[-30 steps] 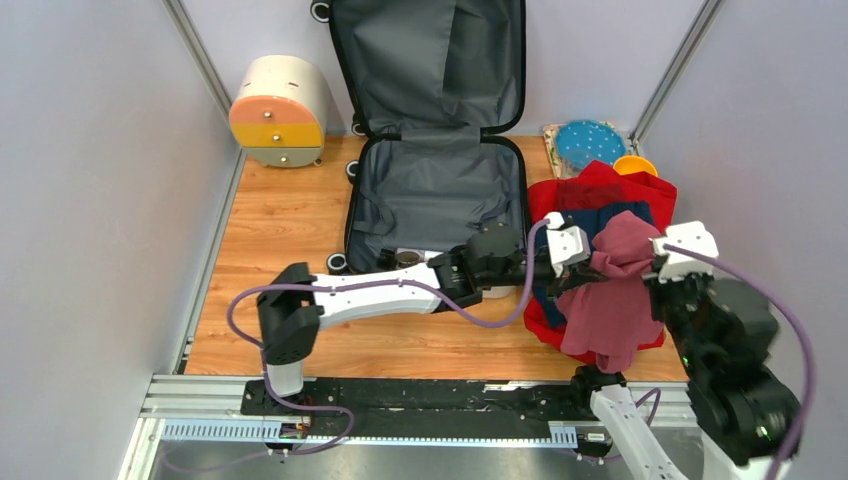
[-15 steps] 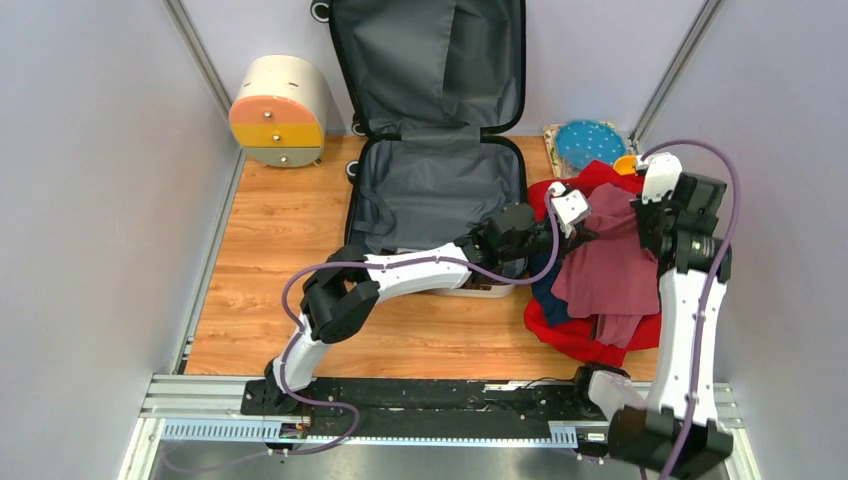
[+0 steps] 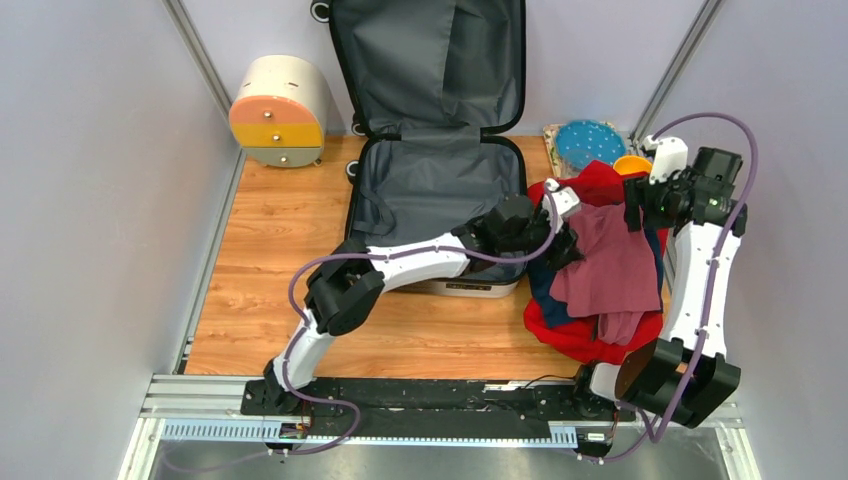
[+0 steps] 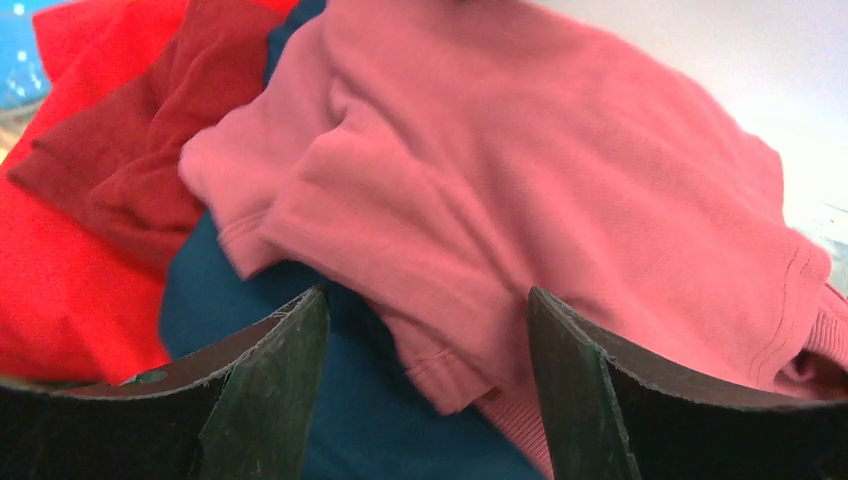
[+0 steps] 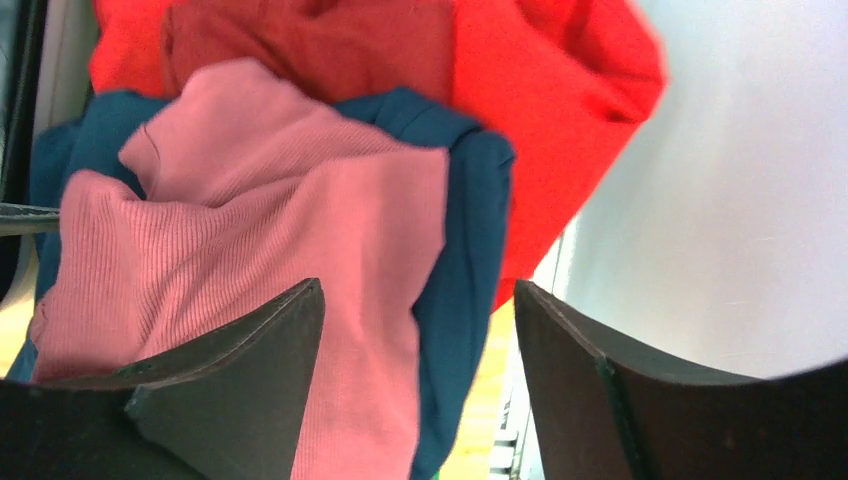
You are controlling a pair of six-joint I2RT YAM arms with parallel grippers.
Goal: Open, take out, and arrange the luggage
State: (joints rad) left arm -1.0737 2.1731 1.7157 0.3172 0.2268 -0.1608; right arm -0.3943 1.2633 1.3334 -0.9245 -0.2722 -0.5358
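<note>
Top external view: the luggage (image 3: 430, 190) lies open on the wooden table (image 3: 270, 230). Its lid is propped against the back wall, and its grey-lined base is bare wherever the arm does not hide it. The clothes are heaped just beside its right edge. A pink sweater (image 3: 610, 265) tops the pile, over a blue garment (image 5: 470, 250) and a red garment (image 5: 540, 90).

The left gripper (image 3: 568, 243) hovers at the pile's left edge and the right gripper (image 3: 634, 212) at its far right. The 2 arms flank the sweater from opposite sides, a stance that suggests it is being laid out flat by 2 corners, not dropped in a lump.

Both wrist views show the jaws standing apart with nothing between them, the fabric lying beyond them and free. On this evidence, unpacking looks largely done and arranging the stack is the step in hand.
</note>
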